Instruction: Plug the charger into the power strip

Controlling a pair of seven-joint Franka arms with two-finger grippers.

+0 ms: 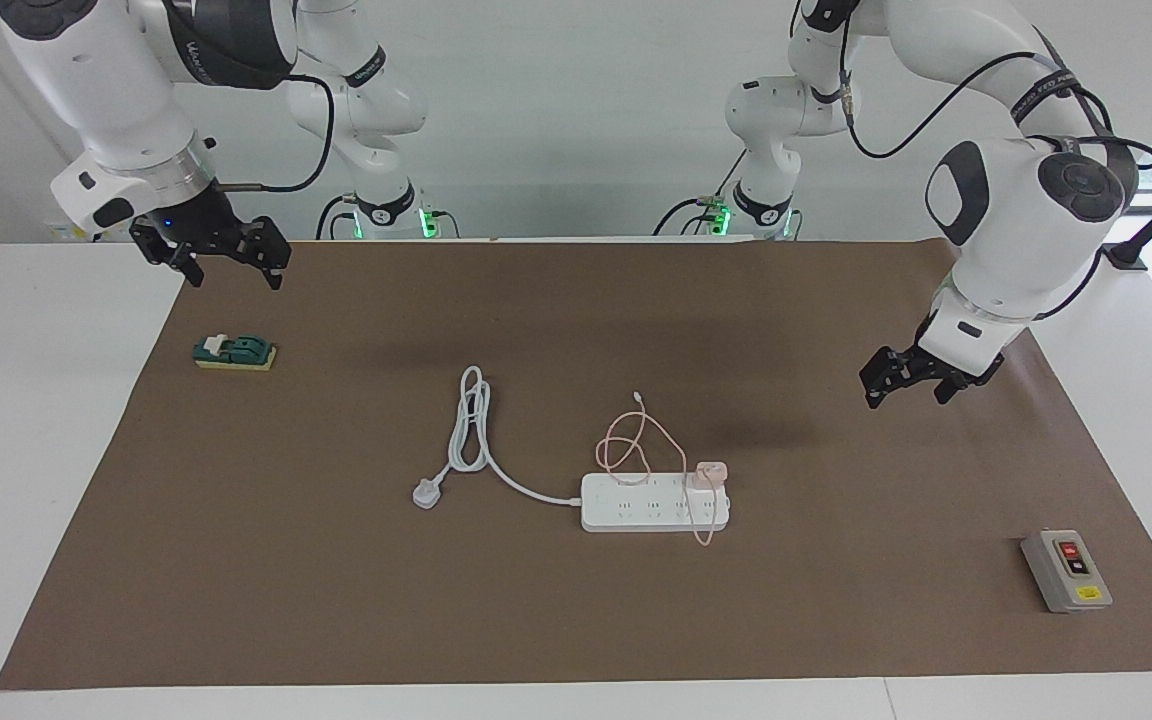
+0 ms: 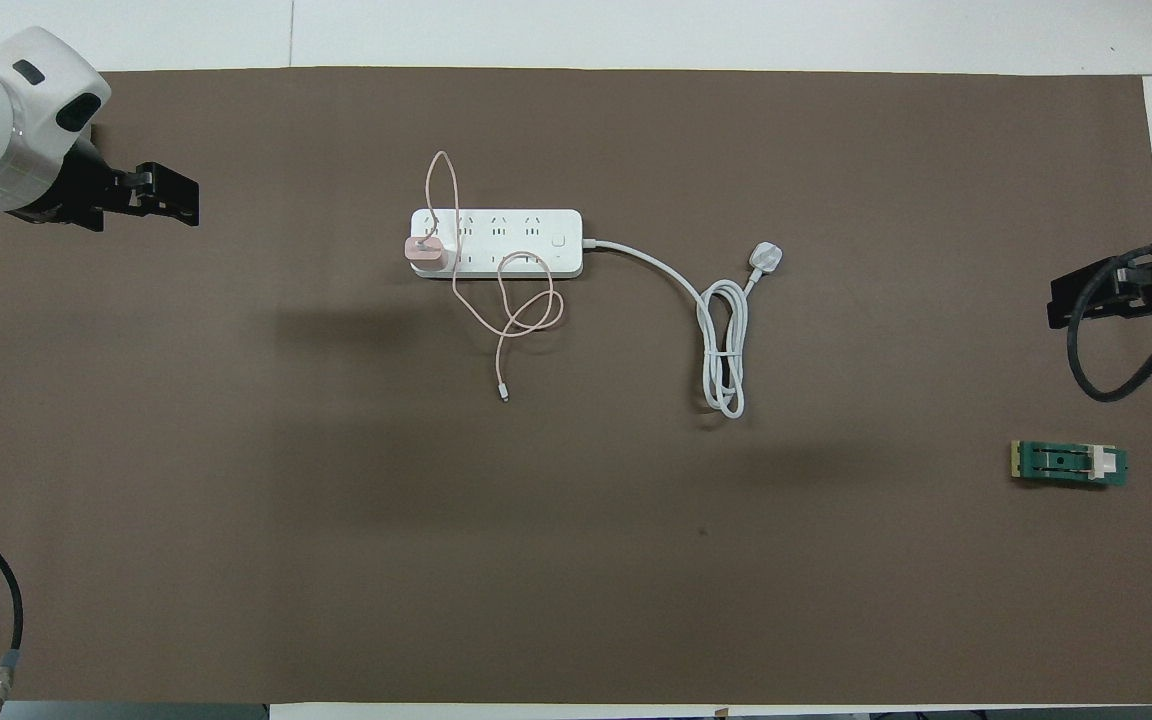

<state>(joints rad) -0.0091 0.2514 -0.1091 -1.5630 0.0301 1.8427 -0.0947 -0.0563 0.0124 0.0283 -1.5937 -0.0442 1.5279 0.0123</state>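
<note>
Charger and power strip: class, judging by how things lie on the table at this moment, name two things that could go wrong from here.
1. The charger sits at the end socket of the power strip; full seating cannot be confirmed, so it may work loose.
2. Its pink cable loops across the strip and the mat; a gripper passing low could snag it. The left gripper and right gripper are both open and clear.
</note>
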